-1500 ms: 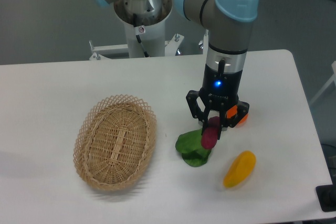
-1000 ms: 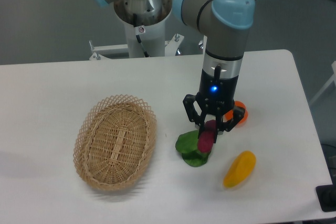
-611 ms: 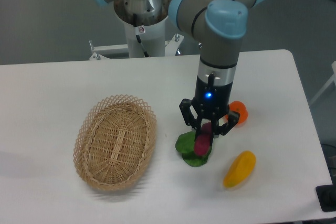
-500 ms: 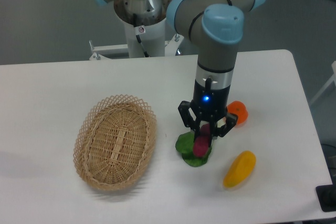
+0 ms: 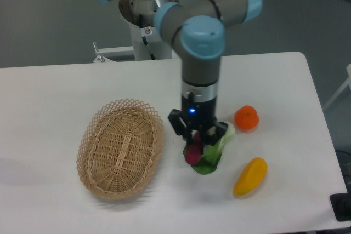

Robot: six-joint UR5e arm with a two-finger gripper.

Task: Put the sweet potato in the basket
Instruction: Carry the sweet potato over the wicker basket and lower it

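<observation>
My gripper point(image 5: 194, 145) hangs over the table just right of the basket, shut on the magenta sweet potato point(image 5: 192, 152), which sticks out below the fingers. The light tan woven basket point(image 5: 120, 147) lies on the table at the left with nothing in it. The tuber hangs well above the table, in front of a green leafy vegetable point(image 5: 209, 157), about a hand's width from the basket's right rim.
A round orange fruit point(image 5: 246, 118) sits to the right of the arm. A yellow-orange pepper point(image 5: 250, 176) lies at the front right. The arm's white base stands at the back of the table.
The arm has carried the sweet potato leftwards towards the basket, uncovering the orange fruit and part of the green vegetable. The gripper stays shut on the tuber.
</observation>
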